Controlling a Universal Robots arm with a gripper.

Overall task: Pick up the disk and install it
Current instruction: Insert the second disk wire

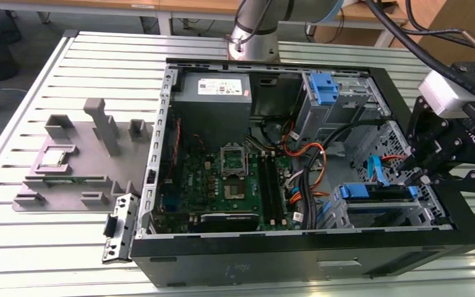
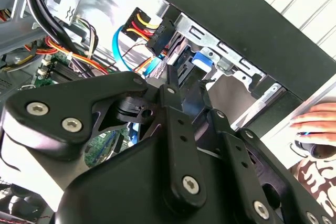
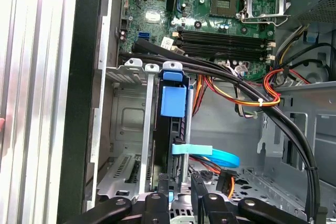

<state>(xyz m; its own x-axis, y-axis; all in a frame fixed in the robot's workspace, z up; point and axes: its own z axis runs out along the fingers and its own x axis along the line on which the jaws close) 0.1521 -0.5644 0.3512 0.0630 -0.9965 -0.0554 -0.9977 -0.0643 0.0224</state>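
The disk (image 1: pixel 375 193) sits upright in the drive cage (image 1: pixel 402 213) at the exterior view's right, in its slot, its blue carrier tab (image 3: pixel 173 100) showing in the first wrist view; install looks nearly done. Gripper (image 1: pixel 435 176) is low over the cage beside the disk. Fingers: part open.

Exterior view overlooks the open computer case (image 1: pixel 303 247); both wrist views peer closely inside.

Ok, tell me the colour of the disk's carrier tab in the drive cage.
Bright blue, on the disk; clearest in the first wrist view.
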